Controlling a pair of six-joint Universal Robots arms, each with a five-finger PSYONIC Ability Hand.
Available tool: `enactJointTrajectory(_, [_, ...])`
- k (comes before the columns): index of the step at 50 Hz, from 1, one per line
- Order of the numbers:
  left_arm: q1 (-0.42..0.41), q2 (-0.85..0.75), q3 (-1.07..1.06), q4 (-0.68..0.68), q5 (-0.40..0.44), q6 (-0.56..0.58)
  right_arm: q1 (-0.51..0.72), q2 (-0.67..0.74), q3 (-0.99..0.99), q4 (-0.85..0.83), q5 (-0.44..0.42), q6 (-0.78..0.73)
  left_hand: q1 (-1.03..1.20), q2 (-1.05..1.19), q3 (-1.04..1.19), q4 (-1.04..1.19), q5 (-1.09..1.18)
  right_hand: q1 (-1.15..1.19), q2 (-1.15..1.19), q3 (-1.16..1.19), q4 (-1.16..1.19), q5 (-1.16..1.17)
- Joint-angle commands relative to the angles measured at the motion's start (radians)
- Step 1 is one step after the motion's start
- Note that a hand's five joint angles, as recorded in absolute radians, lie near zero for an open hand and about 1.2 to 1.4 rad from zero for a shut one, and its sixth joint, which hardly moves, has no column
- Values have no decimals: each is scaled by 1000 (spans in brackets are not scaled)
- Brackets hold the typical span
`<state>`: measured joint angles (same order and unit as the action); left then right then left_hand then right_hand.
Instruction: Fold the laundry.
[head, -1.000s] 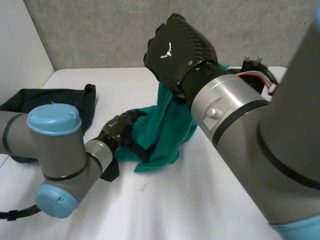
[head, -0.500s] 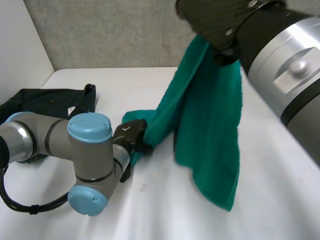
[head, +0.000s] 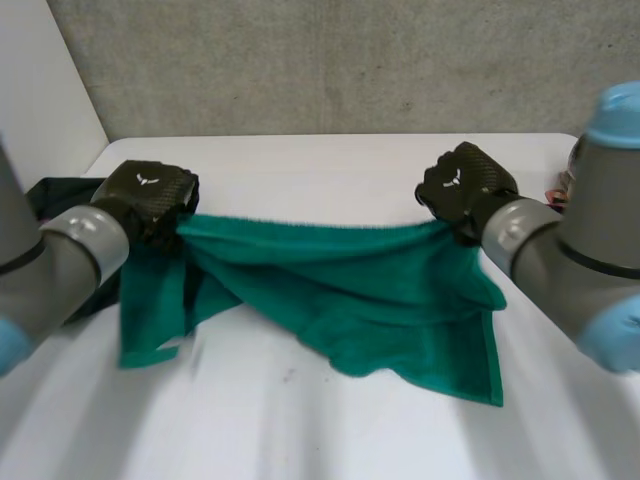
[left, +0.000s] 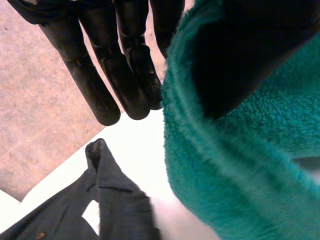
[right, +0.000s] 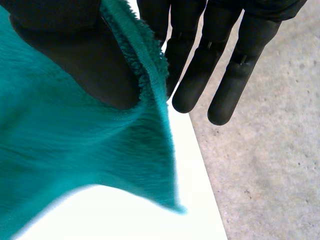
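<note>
Head view, dark garment (head: 58, 190) behind left hand (head: 150, 195), green towel (head: 350, 280) stretched

On the head view I can't see the towel's (head: 380, 280) top corners: one is buried in the left hand (head: 150, 195), the other in the right hand (head: 462, 182). The left arm (head: 60, 270) covers most of the dark garment (head: 60, 189), so I can't tell what it is. A small reddish thing (head: 556, 190) shows behind the right arm (head: 570, 270), too small to name. Both wrist views cut the towel off.
</note>
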<state>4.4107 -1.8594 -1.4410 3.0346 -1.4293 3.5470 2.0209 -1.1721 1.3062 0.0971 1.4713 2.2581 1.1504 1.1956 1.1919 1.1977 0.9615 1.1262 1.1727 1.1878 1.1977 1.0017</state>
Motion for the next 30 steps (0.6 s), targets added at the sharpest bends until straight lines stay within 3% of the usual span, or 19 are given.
enactJointTrajectory(1, [-26, -263, 374, 29, 16, 23, -7, 230, -330, -279, 128, 132, 246, 201, 204, 199, 260, 270, 224, 209, 199, 220])
enactJointTrajectory(6, [-48, -276, 620, 188, -6, 1, -17, 266, -493, -595, 156, 181, 246, 201, 204, 199, 260, 270, 224, 209, 199, 220])
enactJointTrajectory(12, [-60, -193, 587, 401, -68, -60, -24, 206, -421, -870, 80, 179, 246, 201, 204, 199, 260, 270, 224, 209, 199, 220])
enactJointTrajectory(16, [-57, -129, 426, 408, -59, -65, -37, 145, -284, -840, 23, 184, 246, 201, 204, 199, 260, 270, 224, 209, 199, 220])
enactJointTrajectory(26, [-39, -116, -2, 424, -36, -28, -68, 57, 93, -679, -6, 205, 246, 201, 204, 199, 260, 270, 224, 209, 199, 220])
enactJointTrajectory(30, [-33, -196, -107, 473, -33, 16, -71, 112, 209, -630, -29, 222, 35, -10, -6, -12, 50, 270, 224, 209, 199, 220])
